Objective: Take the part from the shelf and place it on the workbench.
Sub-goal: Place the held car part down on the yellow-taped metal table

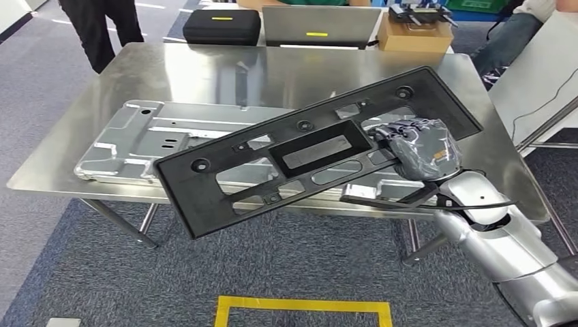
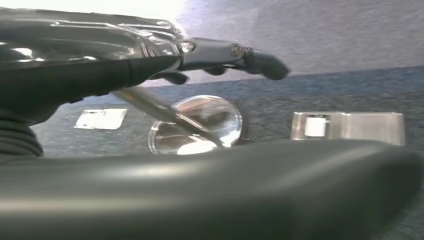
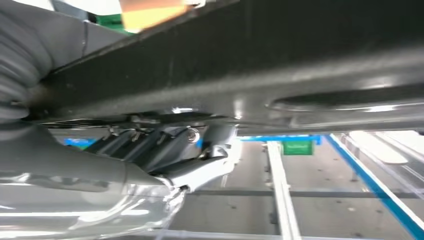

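Note:
A long black plastic part point(image 1: 187, 194) with several cut-outs hangs tilted above the near half of the steel workbench point(image 1: 225, 75), its left end lower and past the front edge. My right hand point(image 1: 417, 147) grips it near its right end, fingers wrapped over the edge. In the right wrist view the part point(image 3: 280, 60) runs across the picture with my right hand's fingers point(image 3: 160, 147) clamped beneath it. My left hand point(image 2: 150, 60) hangs low over the carpet, fingers stretched out and holding nothing.
A silver stamped metal panel point(image 1: 136, 136) lies on the workbench under the black part. A black case point(image 1: 221, 26), a grey laptop point(image 1: 320, 26) and a cardboard box point(image 1: 414, 34) stand behind the bench. A person stands at the far left point(image 1: 102, 27) and another sits at the far right point(image 1: 508, 37). Yellow tape point(image 1: 303, 306) marks the floor.

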`<action>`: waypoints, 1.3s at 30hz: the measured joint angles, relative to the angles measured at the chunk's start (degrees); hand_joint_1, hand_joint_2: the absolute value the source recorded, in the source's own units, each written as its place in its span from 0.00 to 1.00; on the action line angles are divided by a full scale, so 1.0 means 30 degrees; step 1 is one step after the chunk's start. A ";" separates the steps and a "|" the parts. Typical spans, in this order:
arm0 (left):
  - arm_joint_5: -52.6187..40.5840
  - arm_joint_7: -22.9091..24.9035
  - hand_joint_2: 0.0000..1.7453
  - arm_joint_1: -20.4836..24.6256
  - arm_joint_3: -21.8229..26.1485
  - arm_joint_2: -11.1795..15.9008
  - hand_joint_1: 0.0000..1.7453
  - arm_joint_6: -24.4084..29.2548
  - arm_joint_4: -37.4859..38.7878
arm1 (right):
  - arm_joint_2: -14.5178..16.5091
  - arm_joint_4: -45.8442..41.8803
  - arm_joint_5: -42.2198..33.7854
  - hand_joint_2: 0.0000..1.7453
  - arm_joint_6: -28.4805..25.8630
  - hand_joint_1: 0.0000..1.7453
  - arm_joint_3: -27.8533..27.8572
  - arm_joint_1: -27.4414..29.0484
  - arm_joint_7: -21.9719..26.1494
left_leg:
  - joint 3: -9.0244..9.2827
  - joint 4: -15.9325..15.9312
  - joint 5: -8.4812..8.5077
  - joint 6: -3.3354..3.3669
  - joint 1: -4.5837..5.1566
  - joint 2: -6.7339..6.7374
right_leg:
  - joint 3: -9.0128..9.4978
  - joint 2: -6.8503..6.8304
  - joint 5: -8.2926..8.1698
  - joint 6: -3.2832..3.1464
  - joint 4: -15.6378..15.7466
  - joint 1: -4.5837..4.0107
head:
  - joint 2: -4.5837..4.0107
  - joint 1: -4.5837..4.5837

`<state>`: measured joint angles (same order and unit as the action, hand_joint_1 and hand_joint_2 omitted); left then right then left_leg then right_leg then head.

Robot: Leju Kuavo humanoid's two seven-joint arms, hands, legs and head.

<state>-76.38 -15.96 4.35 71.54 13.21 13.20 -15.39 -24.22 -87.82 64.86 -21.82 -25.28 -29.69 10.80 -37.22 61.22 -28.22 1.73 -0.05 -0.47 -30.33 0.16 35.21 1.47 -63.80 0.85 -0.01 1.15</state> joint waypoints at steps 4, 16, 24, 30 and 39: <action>-0.0020 0.0004 1.00 0.0030 0.0000 -0.0004 0.00 0.0000 0.0000 | -0.0006 0.0060 -0.0004 1.00 -0.0005 1.00 -0.0009 -0.0025 0.0000 | 0.0797 -0.0173 -0.0562 0.0161 -0.0138 -0.0004 | -0.2496 -0.0004 0.1256 0.0174 -0.3397 0.0023 | -0.0002 -0.0015; -0.0160 0.0315 1.00 0.0185 0.0000 0.0027 0.00 0.0036 0.0000 | 0.0022 0.0226 -0.0004 1.00 -0.0015 1.00 -0.0120 0.0033 0.0000 | 0.1595 0.1179 -0.2228 -0.0806 -0.0319 -0.0015 | -0.2323 -0.0095 -0.2042 -0.0598 0.0652 0.0046 | -0.0002 -0.0029; -0.0178 0.0255 1.00 0.0164 0.0000 0.0004 0.00 -0.0016 0.0000 | 0.0333 0.0246 -0.0077 1.00 0.0117 1.00 -0.0235 0.0001 0.0000 | -0.0195 0.1419 -0.0703 -0.0555 -0.0102 0.0008 | -0.1549 -0.0089 -0.1410 -0.0806 0.0720 -0.0099 | -0.0004 -0.0022; -0.0173 0.0147 1.00 0.0204 0.0000 0.0093 0.00 -0.0047 0.0000 | 0.0820 0.0439 -0.0399 1.00 0.0758 1.00 -0.0594 -0.0279 0.0000 | 0.0403 -0.0290 -0.0181 -0.0152 0.0050 -0.0007 | -0.1401 -0.0031 -0.0965 -0.0261 0.0647 -0.0102 | -0.0002 -0.0029; -0.0273 -0.0116 1.00 0.0396 -0.0004 -0.0040 0.00 -0.0406 0.0000 | 0.2506 0.2371 -0.0838 1.00 0.2695 1.00 -0.1530 -0.1883 -0.0351 | 0.0811 -0.0410 -0.0393 -0.0281 -0.0257 0.0019 | -0.2355 -0.0027 -0.1380 0.0205 -0.0531 0.0054 | -0.0003 -0.0042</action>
<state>-77.20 -16.30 5.53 71.53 13.09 11.98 -15.39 -16.70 -80.70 62.34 -13.73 -29.87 -35.34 9.74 -34.78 59.99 -29.40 0.89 -0.82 -0.41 -37.39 0.08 31.07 2.09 -65.39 1.01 -0.02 1.03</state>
